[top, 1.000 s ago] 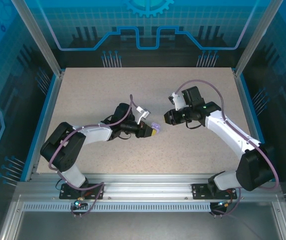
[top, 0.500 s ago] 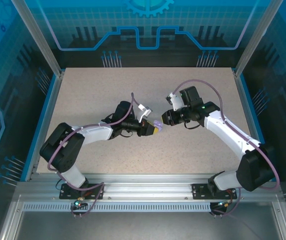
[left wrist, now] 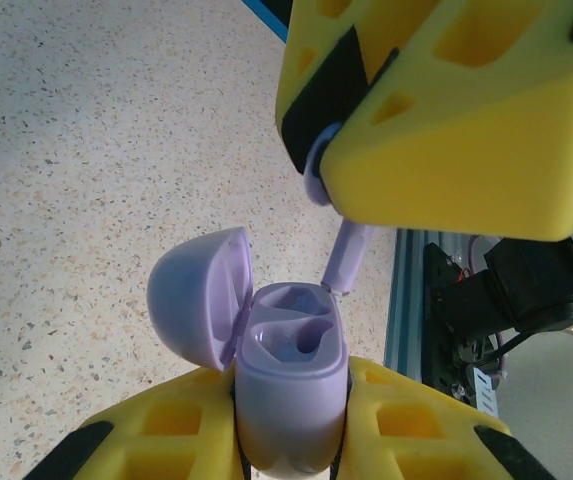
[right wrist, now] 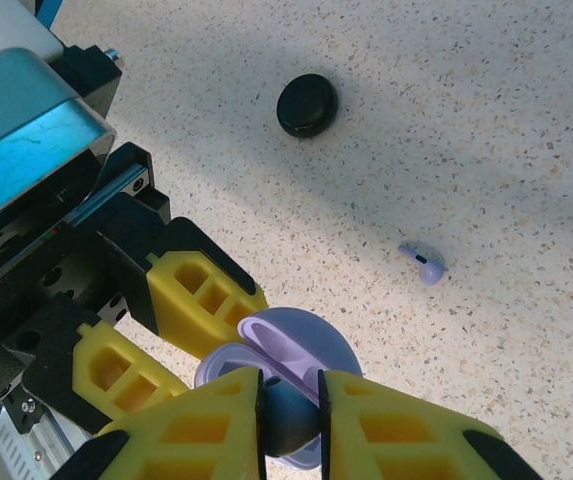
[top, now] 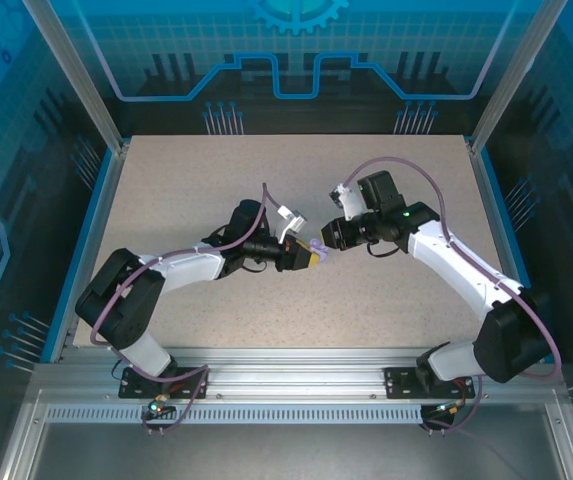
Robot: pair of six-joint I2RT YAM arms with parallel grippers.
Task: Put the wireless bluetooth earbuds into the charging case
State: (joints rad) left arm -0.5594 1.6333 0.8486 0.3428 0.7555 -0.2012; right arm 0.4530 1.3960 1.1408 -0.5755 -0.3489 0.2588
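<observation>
My left gripper (left wrist: 291,445) is shut on the lavender charging case (left wrist: 291,385), whose lid (left wrist: 201,300) hangs open to the left with both wells showing. My right gripper (right wrist: 291,420) is shut on a lavender earbud (left wrist: 346,255), held just above the case with its stem pointing down at the far well and not touching it. In the top view the two grippers meet at mid-table, left gripper (top: 306,259) and right gripper (top: 326,240), with the lavender case (top: 316,247) between them. A second lavender earbud (right wrist: 424,263) lies loose on the table.
A round black case (right wrist: 307,105) lies shut on the speckled table (top: 386,300), beyond the right gripper's fingers. Blue rails edge the table on the left and right sides (top: 493,205).
The right gripper has moved left with the earbud, closing the gap to the left gripper and its open case. The left gripper has edged slightly toward it.
</observation>
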